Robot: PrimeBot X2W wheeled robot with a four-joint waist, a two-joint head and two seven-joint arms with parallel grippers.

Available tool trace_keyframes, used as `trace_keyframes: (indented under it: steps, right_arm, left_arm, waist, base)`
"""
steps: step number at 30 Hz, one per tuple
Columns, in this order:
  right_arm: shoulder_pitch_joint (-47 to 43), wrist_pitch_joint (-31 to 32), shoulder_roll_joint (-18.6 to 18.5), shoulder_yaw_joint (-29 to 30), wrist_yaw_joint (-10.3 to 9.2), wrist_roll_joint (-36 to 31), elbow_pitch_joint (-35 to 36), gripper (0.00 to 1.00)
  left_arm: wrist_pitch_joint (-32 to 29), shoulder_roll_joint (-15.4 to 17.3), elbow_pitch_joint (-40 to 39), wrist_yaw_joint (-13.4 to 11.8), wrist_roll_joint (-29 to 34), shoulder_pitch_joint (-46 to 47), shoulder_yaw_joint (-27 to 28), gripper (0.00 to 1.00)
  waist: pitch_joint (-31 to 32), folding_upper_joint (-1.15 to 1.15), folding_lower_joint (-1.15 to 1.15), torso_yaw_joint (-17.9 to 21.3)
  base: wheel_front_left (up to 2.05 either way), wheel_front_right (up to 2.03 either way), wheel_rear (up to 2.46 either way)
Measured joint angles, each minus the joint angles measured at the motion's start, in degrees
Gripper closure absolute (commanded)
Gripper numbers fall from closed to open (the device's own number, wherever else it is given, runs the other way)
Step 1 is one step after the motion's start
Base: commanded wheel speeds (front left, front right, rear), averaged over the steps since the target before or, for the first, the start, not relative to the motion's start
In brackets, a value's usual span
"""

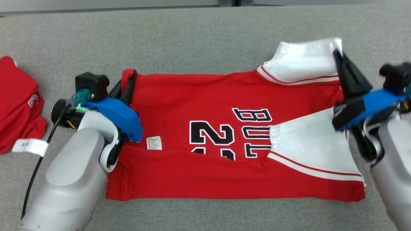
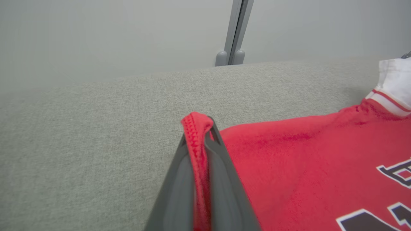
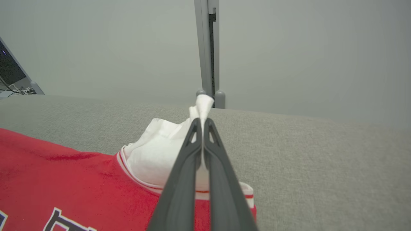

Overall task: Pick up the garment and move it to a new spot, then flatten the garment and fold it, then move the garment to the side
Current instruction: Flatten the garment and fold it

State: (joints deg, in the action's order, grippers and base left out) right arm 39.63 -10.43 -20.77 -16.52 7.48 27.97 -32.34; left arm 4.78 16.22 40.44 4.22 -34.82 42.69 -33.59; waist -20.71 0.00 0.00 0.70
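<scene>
The garment (image 1: 205,106) is a red jersey with white sleeves and black lettering, spread across the grey surface with its near long edge folded over. My left gripper (image 1: 130,80) is shut on the jersey's far left red hem corner (image 2: 196,128), which sticks up between the fingers. My right gripper (image 1: 337,57) is shut on the far white sleeve (image 3: 160,150); a tip of white cloth pokes out past its fingertips (image 3: 203,123). The near white sleeve (image 1: 308,144) lies folded inward beside the lettering.
A second red garment (image 1: 17,102) with a small white logo lies crumpled at the left edge of the grey surface (image 1: 205,35). A grey post (image 3: 207,48) stands behind the surface's far edge, against a plain wall. A black cable (image 1: 38,160) trails from my left wrist.
</scene>
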Motion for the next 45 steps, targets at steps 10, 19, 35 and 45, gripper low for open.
trace_keyframes:
  steps: [10, 19, 35, 45]
  right_arm:
    - [-18.3, 2.3, 2.9, 5.4, 0.00, -2.2, 16.8, 1.00]
    - [-30.0, 3.8, 5.3, 9.1, 0.00, -3.7, 25.2, 1.00]
    - [-39.0, 2.0, 7.7, 11.5, 0.00, -4.2, 24.9, 0.40]
    - [-39.3, -0.8, 7.4, 13.4, 0.00, -5.2, 22.8, 0.00]
  left_arm:
    - [4.5, 1.7, -4.0, -1.7, -0.7, -6.1, 1.0, 1.00]
    - [7.3, 1.5, -4.9, -2.2, -1.2, -9.7, 0.9, 1.00]
    - [10.2, 0.9, -10.1, -4.3, 1.2, -19.7, 3.8, 0.00]
    - [10.2, -2.0, -20.8, -4.4, 8.3, -28.2, 14.3, 0.00]
  waist:
    - [3.1, 0.00, 0.00, 1.4]
    - [4.7, 0.00, 0.00, 1.5]
    - [8.1, 0.00, 0.00, 1.4]
    - [9.7, 0.00, 0.00, 0.7]
  base:
    - [0.00, 0.00, 0.00]
    - [0.00, 0.00, 0.00]
    - [0.00, 0.00, 0.00]
    - [0.00, 0.00, 0.00]
